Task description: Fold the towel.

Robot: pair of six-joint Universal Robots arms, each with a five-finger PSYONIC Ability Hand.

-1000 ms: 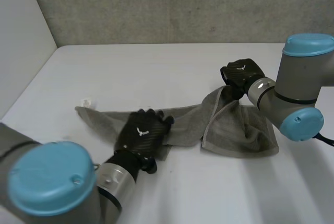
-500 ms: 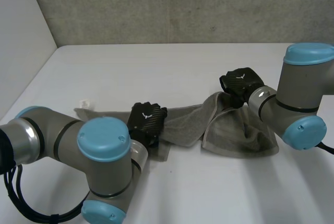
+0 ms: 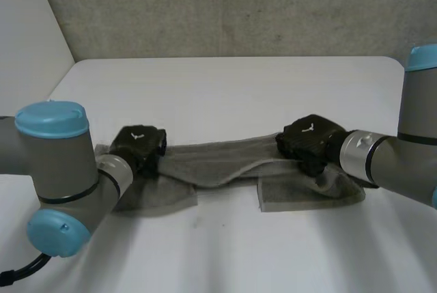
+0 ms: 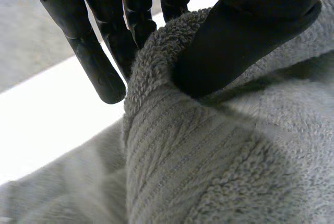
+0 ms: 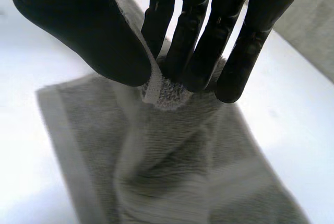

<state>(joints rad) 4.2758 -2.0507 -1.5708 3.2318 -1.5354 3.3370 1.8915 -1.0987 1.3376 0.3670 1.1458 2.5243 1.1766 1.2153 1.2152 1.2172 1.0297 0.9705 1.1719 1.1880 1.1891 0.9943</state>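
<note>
Towel: the grey towel (image 3: 222,162) lies crosswise on the white surface (image 3: 225,88), running from about 9 o'clock to 3 o'clock. Its middle is drawn into a narrow, twisted band between the two hands, and a loose flap spreads on the surface under each end.
Left hand: the left hand (image 3: 138,147) sits at the towel's 9 o'clock end. In its wrist view the thumb (image 4: 235,46) presses a bunched ridge of cloth against the fingers (image 4: 102,67), so it is closed on the towel in a pinch.
Right hand: the right hand (image 3: 311,144) is at the 3 o'clock end. Its thumb (image 5: 99,36) and fingers (image 5: 198,57) nip a small hemmed bit of the towel, seemingly a corner or an edge. The cloth slopes away from that pinch down to the flat part under the palm.
Done: both ends are gripped and the cloth is strung out between the hands, which looks like a gathering or straightening step.
Not done: no neat fold shows. The layers are rumpled, the edges are unmatched, and the flaps near 8 o'clock and 4 o'clock lie askew.
Left, as I judge it: get the towel flat or taut, carry one end over onto the other, line up the edges, let go and press it down.
Stage: early, probably well short of half.
</note>
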